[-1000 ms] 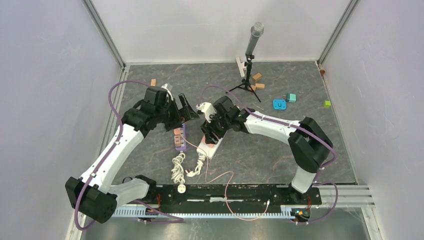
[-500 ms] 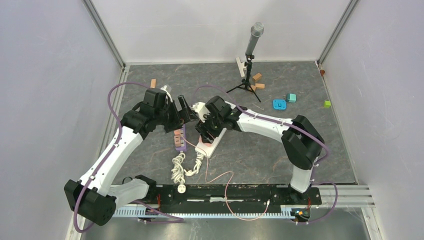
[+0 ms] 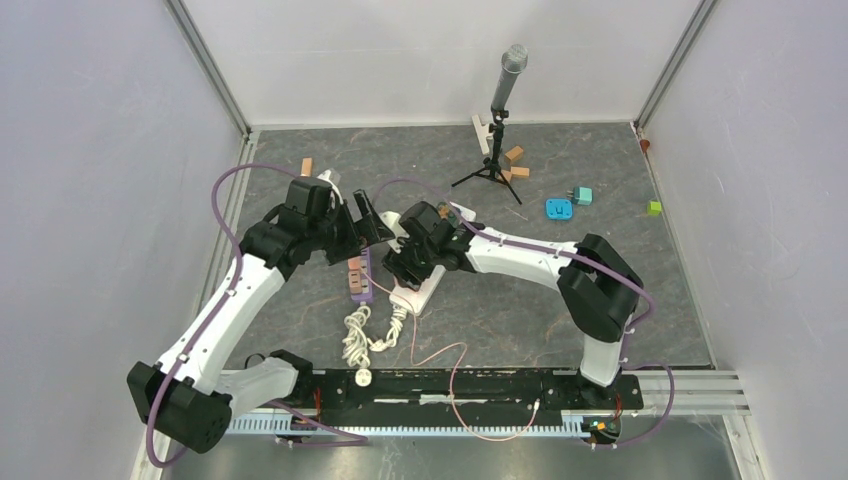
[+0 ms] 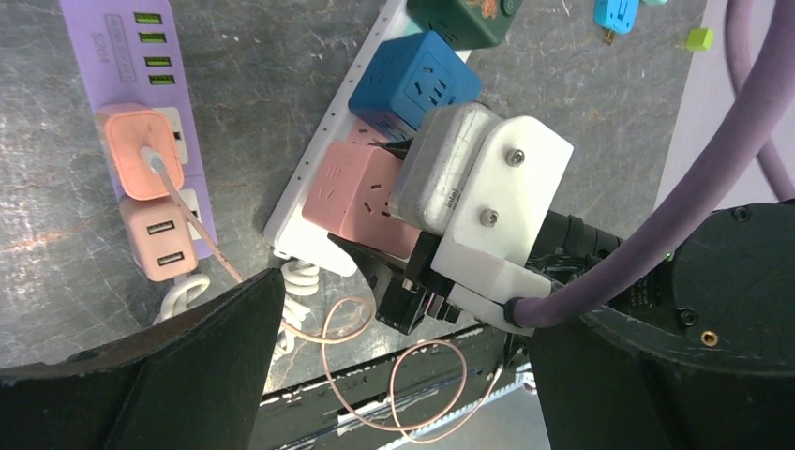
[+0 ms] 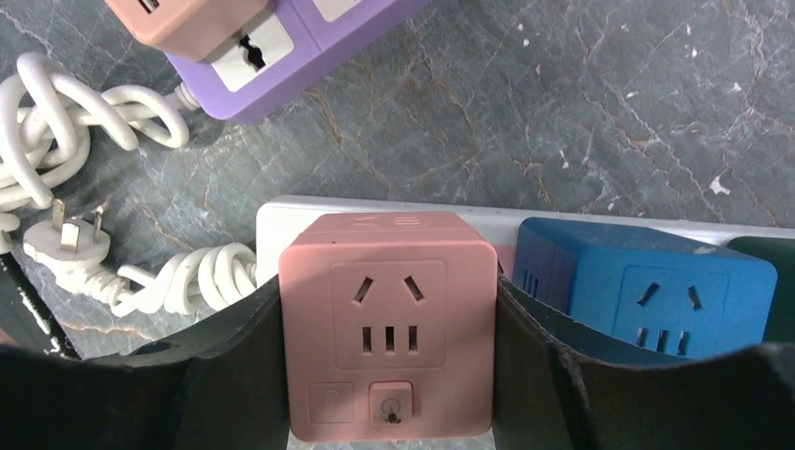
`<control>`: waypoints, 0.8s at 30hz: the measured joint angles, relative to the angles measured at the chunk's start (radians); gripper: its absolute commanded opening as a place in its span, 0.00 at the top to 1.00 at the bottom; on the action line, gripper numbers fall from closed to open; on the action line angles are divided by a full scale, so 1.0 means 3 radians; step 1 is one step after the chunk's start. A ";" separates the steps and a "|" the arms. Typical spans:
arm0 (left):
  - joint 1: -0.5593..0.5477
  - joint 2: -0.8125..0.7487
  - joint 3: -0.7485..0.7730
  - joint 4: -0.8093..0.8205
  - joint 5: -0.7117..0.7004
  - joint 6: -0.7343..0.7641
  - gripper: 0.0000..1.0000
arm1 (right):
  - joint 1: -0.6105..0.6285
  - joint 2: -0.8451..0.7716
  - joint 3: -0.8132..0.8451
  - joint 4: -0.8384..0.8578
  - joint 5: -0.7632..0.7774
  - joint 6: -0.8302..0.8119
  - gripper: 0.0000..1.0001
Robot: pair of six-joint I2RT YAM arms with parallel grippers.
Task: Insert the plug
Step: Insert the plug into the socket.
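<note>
I'm gripping the pink cube plug [image 5: 388, 319] in my right gripper [image 5: 386, 361], jaws partway closed. It's at the white power strip [image 5: 281, 214]'s cord end, beside the blue cube [image 5: 647, 281]. I reckon seating it is next. My left gripper [image 3: 362, 228] is hanging wide open, empty.

The grey wrist camera [image 4: 439, 169] seems to read "intel" — print on the purple power strip [image 4: 101, 86] is illegible.
</note>
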State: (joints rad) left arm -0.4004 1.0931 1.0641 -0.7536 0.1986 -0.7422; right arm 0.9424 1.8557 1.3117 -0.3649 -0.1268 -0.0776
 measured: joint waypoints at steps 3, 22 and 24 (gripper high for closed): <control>0.0000 -0.0050 0.0000 -0.0005 -0.0080 -0.0001 0.00 | 0.0013 -0.0015 -0.0107 0.0184 0.0008 -0.0006 1.00; -0.0070 -0.0243 0.0006 -0.0031 -0.0080 -0.0004 0.00 | 0.0057 -0.0327 -0.0964 0.1123 0.0140 -0.0036 1.00; -0.0071 -0.0243 0.0009 -0.0032 -0.0053 -0.0004 0.00 | 0.0057 -0.0342 -0.1002 0.1179 0.0139 -0.0036 1.00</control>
State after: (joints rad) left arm -0.4217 1.0203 1.0668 -0.7631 0.1825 -0.7433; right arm 0.9596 1.7531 1.0111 -0.0113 -0.0853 -0.0883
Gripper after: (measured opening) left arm 0.994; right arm 0.659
